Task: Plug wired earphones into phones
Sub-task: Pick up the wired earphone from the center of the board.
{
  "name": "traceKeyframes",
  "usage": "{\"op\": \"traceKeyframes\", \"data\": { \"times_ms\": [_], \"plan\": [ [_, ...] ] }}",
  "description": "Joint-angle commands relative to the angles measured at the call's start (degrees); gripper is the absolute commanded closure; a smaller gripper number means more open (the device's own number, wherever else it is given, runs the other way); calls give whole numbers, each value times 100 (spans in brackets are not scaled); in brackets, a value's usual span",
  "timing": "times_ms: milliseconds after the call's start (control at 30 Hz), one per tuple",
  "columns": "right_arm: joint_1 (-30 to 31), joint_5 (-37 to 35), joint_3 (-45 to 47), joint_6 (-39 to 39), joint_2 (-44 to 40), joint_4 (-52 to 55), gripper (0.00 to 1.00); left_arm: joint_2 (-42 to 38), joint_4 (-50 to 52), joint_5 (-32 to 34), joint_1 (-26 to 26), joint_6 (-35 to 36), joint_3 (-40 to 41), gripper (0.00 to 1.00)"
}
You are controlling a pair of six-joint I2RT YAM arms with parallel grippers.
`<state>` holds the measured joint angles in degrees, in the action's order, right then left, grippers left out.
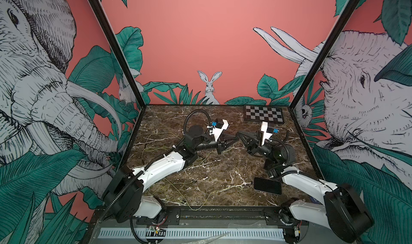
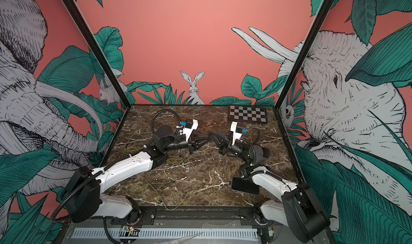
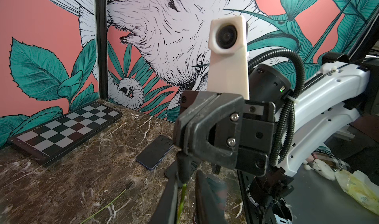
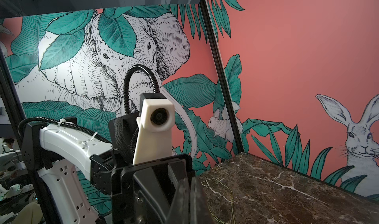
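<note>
My two grippers meet tip to tip over the middle of the marble table in both top views. The left gripper (image 1: 233,140) (image 3: 181,172) is shut on a dark earphone plug (image 3: 183,165). Its yellow-green cord (image 3: 182,198) trails back between the fingers. The right gripper (image 1: 238,134) (image 3: 178,134) (image 4: 189,184) is shut, and its tips rest against the plug's far end. More wired earphones (image 1: 156,145) (image 4: 231,194) lie loose on the table. One phone (image 1: 267,185) (image 2: 245,185) lies at the front right. Another phone (image 3: 154,152) (image 2: 265,152) lies behind the right arm.
A checkerboard plate (image 1: 264,114) (image 3: 65,130) lies at the back right corner. Painted walls with black corner posts close in three sides. A black rail (image 1: 223,213) runs along the front edge. A loose cord with a dark end (image 3: 128,185) lies by the left gripper.
</note>
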<state>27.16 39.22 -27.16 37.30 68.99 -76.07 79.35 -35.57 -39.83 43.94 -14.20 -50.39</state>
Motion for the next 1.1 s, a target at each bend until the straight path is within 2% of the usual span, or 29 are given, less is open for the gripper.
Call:
{"op": "traceKeyframes", "data": {
  "times_ms": [0,533,633,867,900,933,1000,1067],
  "plan": [
    [45,15,11,23,-43,-487,100,-229,-211,-33,19,-64,71,84],
    [98,235,-5,110,35,-487,100,-279,-247,67,14,-109,81,91],
    [100,218,17,78,55,-487,100,-279,-266,46,14,-145,99,100],
    [100,33,113,-26,91,-487,100,-349,-241,138,17,-291,181,100],
    [103,74,89,-13,105,-485,99,-367,-256,168,18,-297,211,100],
    [103,85,86,-20,103,-474,89,-383,-240,212,22,-312,243,100],
    [90,-2,125,-67,91,-470,63,-411,-185,319,17,-290,290,100],
    [95,-181,156,-153,17,-414,56,-436,-13,474,20,-234,293,100]
  ]
}}
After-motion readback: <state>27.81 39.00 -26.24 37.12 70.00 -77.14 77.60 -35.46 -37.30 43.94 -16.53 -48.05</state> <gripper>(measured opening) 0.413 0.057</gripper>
